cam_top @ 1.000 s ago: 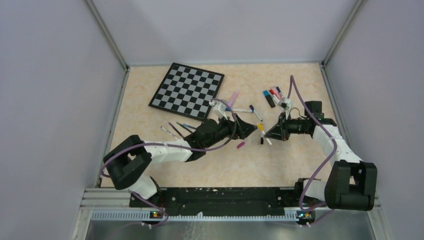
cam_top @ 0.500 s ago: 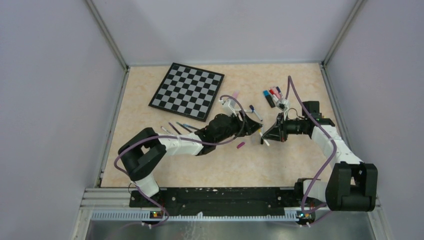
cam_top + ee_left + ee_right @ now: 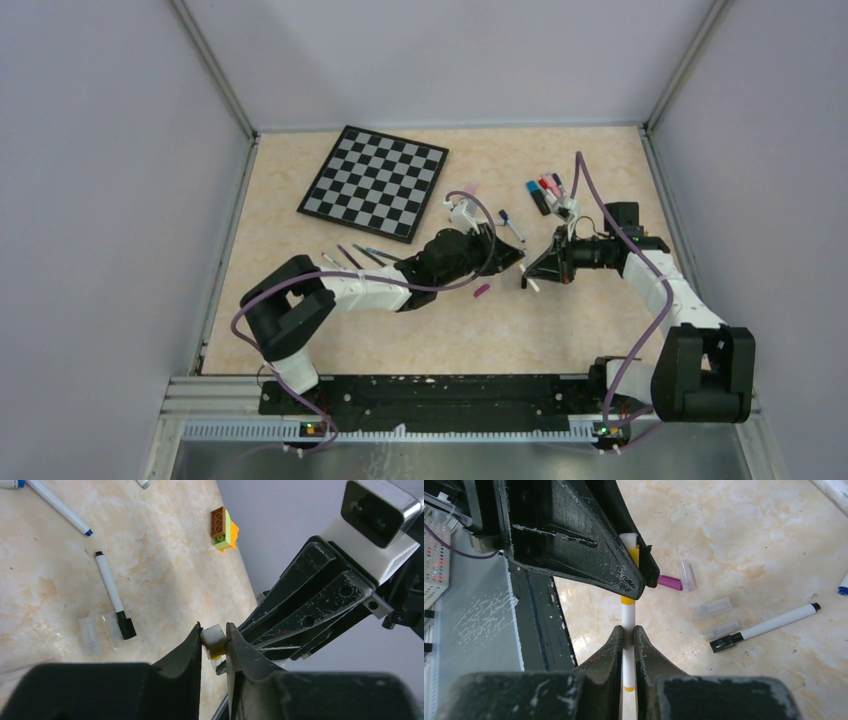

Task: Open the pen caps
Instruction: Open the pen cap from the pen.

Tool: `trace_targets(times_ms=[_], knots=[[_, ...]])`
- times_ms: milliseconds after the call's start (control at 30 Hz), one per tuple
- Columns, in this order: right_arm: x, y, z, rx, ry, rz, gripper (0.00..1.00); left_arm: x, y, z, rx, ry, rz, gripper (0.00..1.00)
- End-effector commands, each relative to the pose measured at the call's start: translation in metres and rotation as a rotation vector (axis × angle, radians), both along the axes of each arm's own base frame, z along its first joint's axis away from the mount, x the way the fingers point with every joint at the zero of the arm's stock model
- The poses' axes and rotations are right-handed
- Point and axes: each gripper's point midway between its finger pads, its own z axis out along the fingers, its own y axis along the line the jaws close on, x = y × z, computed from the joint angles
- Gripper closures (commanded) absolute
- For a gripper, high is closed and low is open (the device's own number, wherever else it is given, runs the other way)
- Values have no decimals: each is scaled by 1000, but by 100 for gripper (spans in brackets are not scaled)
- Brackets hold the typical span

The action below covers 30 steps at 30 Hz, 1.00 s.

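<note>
Left wrist view is showing the left gripper (image 3: 214,630) pinching the yellow, white-tipped pen cap (image 3: 212,639) between both fingers. Opposite, the right gripper (image 3: 628,630) is squeezing the white pen (image 3: 627,617) by its barrel. Both arms are reaching inward and meeting tip to tip at mid-table, the left arm (image 3: 350,288) bending at its elbow. Loose pens (image 3: 545,190) are lying on the beige marbled table (image 3: 560,330), a chessboard (image 3: 375,182) is sitting at the far left, and grey walls (image 3: 450,60) are enclosing everything.

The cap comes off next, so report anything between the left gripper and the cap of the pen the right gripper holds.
Nothing visible does. The left gripper has a finger on each side of the cap, touching it, while the right gripper clamps the pen by its white barrel.
</note>
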Motion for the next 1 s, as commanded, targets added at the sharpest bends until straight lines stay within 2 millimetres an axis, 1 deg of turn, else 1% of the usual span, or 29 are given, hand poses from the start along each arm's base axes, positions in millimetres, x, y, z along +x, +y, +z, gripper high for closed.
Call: trace_targets(times_ms=[0, 33, 67, 100, 167, 200, 267, 300, 367, 467, 533, 600, 633, 700, 767, 833, 933, 967], knots=[[11, 3, 21, 3, -110, 17, 100, 2, -12, 14, -47, -21, -17, 82], [11, 2, 21, 3, -110, 16, 100, -3, -14, 14, -51, -17, -43, 88], [8, 7, 21, 4, -111, 37, 100, -4, -15, 14, -53, -16, -49, 94], [7, 8, 21, 4, -114, 40, 100, -4, -15, 14, -55, -16, -52, 100], [7, 9, 21, 8, -113, 42, 100, -5, -14, 15, -61, -20, -52, 100], [7, 9, 22, 12, -112, 39, 96, -5, -13, 16, -63, -27, -50, 100], [7, 9, 22, 23, -102, 32, 70, -4, -11, 21, -73, -48, -42, 100], [6, 10, 21, 27, -92, 27, 62, -4, -10, 23, -77, -59, -42, 100], [7, 10, 20, 29, -86, 21, 56, -4, -9, 27, -86, -79, -43, 100], [7, 11, 19, 36, -72, 18, 54, -5, -11, 29, -98, -92, -52, 100], [7, 12, 18, 34, -64, 18, 57, -5, -11, 30, -106, -95, -59, 100], [7, 13, 16, 32, -54, 20, 65, -5, -11, 32, -112, -101, -55, 100], [6, 13, 15, 31, -51, 24, 74, -4, -10, 34, -116, -108, -48, 100], [5, 14, 15, 27, -49, 35, 100, 0, -6, 39, -118, -129, -29, 100], [3, 15, 14, 22, -46, 44, 100, 13, 6, 47, -125, -146, 36, 100], [1, 17, 13, 19, -42, 52, 100, 26, 23, 58, -155, -160, 99, 100], [-2, 20, 10, 9, -30, 71, 100, 49, 58, 77, -186, -182, 225, 100], [-4, 21, 9, 4, -27, 80, 100, 59, 73, 83, -194, -192, 281, 100]])
